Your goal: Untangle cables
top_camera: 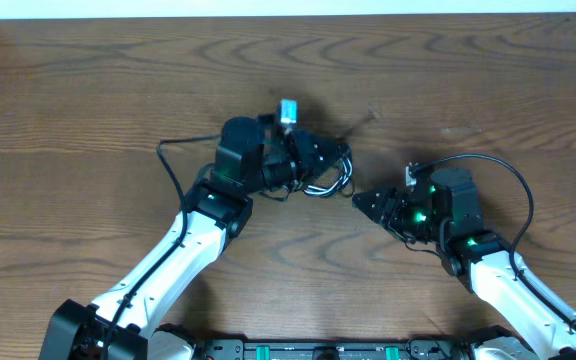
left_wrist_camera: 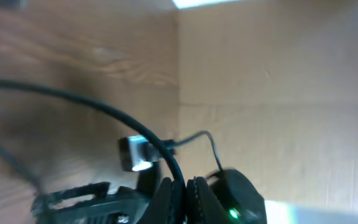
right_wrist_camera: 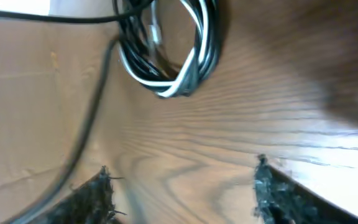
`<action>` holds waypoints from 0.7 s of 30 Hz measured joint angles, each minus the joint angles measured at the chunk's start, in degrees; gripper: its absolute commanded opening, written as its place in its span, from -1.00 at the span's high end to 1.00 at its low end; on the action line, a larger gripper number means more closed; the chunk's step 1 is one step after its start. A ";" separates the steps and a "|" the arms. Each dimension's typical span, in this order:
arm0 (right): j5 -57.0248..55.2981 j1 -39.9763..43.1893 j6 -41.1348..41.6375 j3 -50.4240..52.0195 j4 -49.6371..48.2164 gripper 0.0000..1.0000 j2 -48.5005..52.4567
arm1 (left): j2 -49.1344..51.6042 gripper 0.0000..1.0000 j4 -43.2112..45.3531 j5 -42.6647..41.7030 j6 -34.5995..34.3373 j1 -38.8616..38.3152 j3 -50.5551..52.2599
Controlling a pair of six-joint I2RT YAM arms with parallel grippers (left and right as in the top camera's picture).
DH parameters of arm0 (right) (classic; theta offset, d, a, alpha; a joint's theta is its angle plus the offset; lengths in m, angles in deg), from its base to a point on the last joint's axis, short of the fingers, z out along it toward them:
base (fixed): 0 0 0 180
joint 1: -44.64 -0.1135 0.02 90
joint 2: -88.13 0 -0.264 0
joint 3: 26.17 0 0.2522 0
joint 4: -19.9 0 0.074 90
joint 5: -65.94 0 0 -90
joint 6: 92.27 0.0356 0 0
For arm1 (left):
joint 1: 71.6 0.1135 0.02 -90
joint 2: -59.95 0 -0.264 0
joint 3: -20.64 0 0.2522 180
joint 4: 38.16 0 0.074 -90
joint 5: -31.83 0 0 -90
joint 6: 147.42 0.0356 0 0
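Note:
The cables (top_camera: 330, 181) lie in a small coiled bundle of black cords and one white cord, mid-table between the two arms. My left gripper (top_camera: 342, 160) is at the bundle's top edge. In the left wrist view my left gripper (left_wrist_camera: 184, 186) is shut on a black cable (left_wrist_camera: 107, 112) that rises from the jaws and arcs off to the left. My right arm's wrist camera shows just behind that cable. My right gripper (top_camera: 359, 200) points at the bundle from the right, a short gap away. In the right wrist view it (right_wrist_camera: 182, 186) stands open with bare wood between the fingers and the coil (right_wrist_camera: 178, 68) ahead.
Thicker black wires (top_camera: 168, 160) (top_camera: 513, 175) loop out from the left arm and the right arm. The wooden table (top_camera: 88, 80) stretches to a pale far edge. A single dark cord (right_wrist_camera: 89, 124) runs down the left side of the right wrist view.

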 measured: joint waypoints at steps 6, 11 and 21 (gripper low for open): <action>-3.04 0.00 -2.12 0.02 7.61 -0.98 0.00 | -0.50 0.85 9.62 -9.42 7.85 0.00 0.00; -7.13 0.00 -2.86 0.02 9.79 -0.99 0.00 | -2.32 0.85 11.06 -15.54 13.81 0.00 0.00; -14.05 0.00 -3.32 0.00 10.01 -0.99 0.00 | -2.49 -0.37 -7.06 -12.31 23.67 0.94 -0.39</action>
